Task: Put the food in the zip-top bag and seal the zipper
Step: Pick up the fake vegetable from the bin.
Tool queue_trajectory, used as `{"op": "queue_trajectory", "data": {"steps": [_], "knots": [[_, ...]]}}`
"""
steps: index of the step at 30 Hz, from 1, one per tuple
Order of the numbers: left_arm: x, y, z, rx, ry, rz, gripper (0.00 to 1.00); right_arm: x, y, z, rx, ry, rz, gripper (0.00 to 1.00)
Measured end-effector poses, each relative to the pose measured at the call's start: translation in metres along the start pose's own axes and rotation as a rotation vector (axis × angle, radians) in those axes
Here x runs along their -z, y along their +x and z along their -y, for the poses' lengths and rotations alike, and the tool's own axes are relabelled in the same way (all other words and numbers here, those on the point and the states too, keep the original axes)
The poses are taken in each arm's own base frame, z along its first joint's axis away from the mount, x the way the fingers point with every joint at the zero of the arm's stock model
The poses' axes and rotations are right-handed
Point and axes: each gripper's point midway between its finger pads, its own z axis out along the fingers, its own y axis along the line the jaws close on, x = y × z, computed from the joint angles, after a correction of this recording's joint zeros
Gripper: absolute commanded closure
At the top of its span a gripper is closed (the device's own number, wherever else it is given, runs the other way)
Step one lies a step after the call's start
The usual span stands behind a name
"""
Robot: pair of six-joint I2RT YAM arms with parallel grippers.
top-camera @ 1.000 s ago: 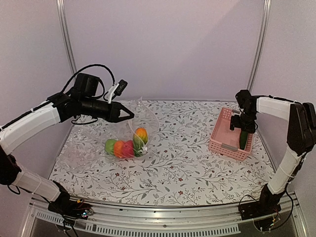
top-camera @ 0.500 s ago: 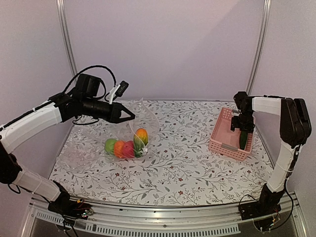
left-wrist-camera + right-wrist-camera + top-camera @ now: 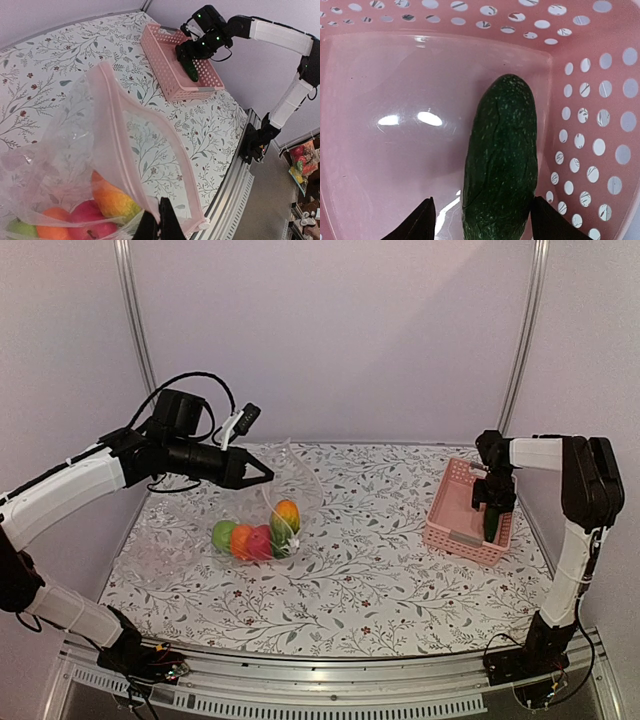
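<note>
The zip-top bag hangs open from my left gripper, which is shut on its pink zipper strip. In the left wrist view my left gripper pinches the bag's rim. Inside the bag lie the green apple, orange, red apple and mango. The dark green cucumber lies in the pink basket. My right gripper is down in the basket, open, with one finger on each side of the cucumber and the right one touching it.
A hazy clear plastic film lies on the flowered table left of the bag. The basket stands at the right edge of the table, near the right frame post. The table's front rail runs along the near side.
My right gripper has dropped lower into the basket, down over the cucumber. My left gripper and the bag have stayed in place.
</note>
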Motion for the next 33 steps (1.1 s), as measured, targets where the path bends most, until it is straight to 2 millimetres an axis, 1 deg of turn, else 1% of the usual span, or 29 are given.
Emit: {"op": "queue_trajectory", "data": {"steps": [8,16,30,33], "knots": [[0.000,0.000,0.000,0.000,0.001,-0.001,1.00,-0.007,0.004,-0.011,0.011,-0.051,-0.026,0.39],[-0.002,0.001,-0.001,0.002,0.001,-0.004,1.00,-0.007,0.003,-0.013,0.025,-0.060,-0.025,0.49],[-0.004,0.002,0.000,0.001,0.004,-0.008,1.00,-0.008,0.004,-0.016,0.042,-0.075,-0.031,0.57],[-0.005,0.002,0.000,0.000,0.005,-0.008,1.00,-0.006,0.004,-0.018,0.048,-0.091,-0.031,0.58]]}}
